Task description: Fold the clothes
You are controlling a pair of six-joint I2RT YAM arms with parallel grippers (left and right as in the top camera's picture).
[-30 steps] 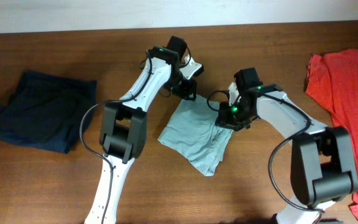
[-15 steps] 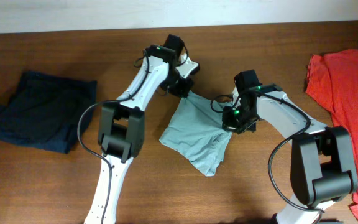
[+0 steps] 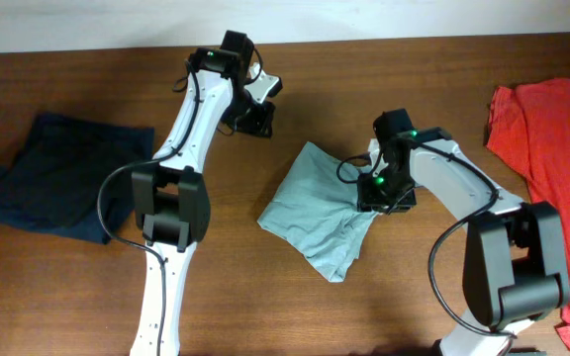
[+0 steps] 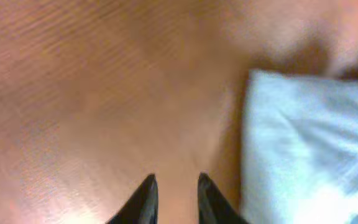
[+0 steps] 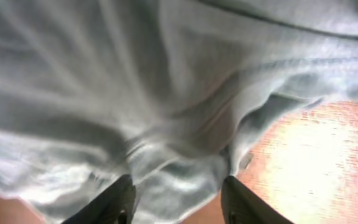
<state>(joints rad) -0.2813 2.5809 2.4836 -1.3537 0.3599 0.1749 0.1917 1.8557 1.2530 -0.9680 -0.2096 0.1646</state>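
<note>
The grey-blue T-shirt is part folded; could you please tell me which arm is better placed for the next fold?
Likely the right: the right gripper sits open over the edge of the T-shirt, while the left gripper hangs over bare table beside it, holding nothing.

Grey-blue T-shirt (image 3: pixel 315 213), navy garment (image 3: pixel 67 188), orange-red shirt (image 3: pixel 552 129)

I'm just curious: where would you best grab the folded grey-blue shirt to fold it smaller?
Probably the far corner of the shirt, from above, on the side of the left gripper: it lies flat against bare table, whereas the right edge bunches under the right gripper.
</note>
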